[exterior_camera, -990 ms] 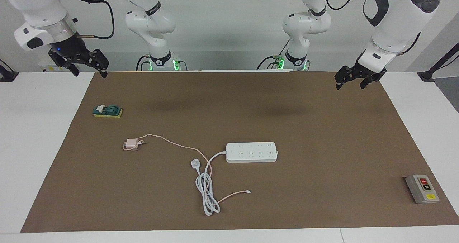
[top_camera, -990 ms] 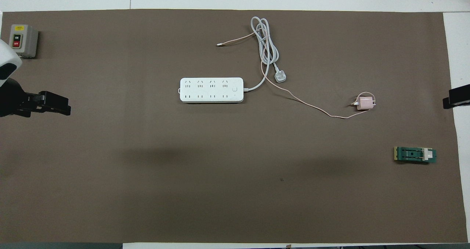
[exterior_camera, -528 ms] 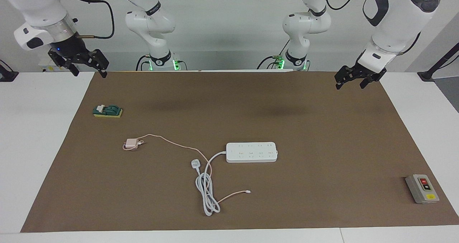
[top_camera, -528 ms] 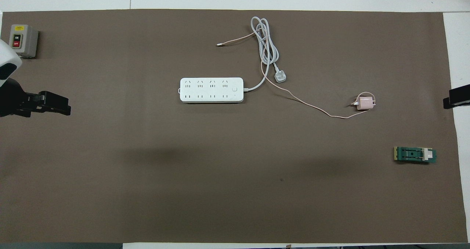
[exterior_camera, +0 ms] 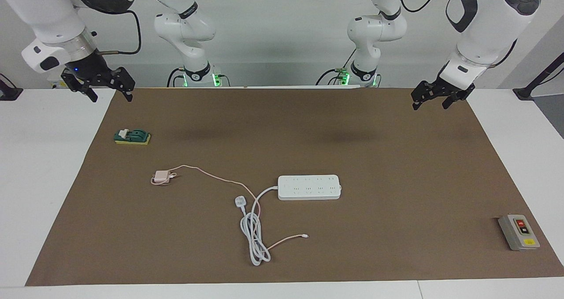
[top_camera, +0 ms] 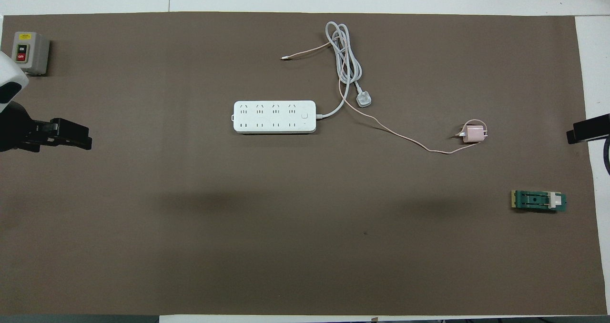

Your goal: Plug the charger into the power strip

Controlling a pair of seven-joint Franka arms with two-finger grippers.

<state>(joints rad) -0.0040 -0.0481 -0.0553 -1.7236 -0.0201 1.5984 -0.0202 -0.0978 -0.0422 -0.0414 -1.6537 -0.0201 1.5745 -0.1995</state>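
While the white three-pin plug (exterior_camera: 239, 200) lies at three o'clock of the power strip (exterior_camera: 309, 187), the charger (exterior_camera: 160, 177) lies apart; left gripper (exterior_camera: 432, 97) and right gripper (exterior_camera: 103, 85) hang raised, jaws apart.

Power strip (exterior_camera: 309, 187) (top_camera: 274, 116): long flat white block, two rows of sockets facing up, all unoccupied, lying flat near the mat's centre. Its thick white cord leaves the end toward the right arm. Charger (exterior_camera: 161, 176) (top_camera: 474, 134): small pale pink cube, unplugged, lying well apart toward the right arm's end; its thin pink cable trails across the strip's cord.
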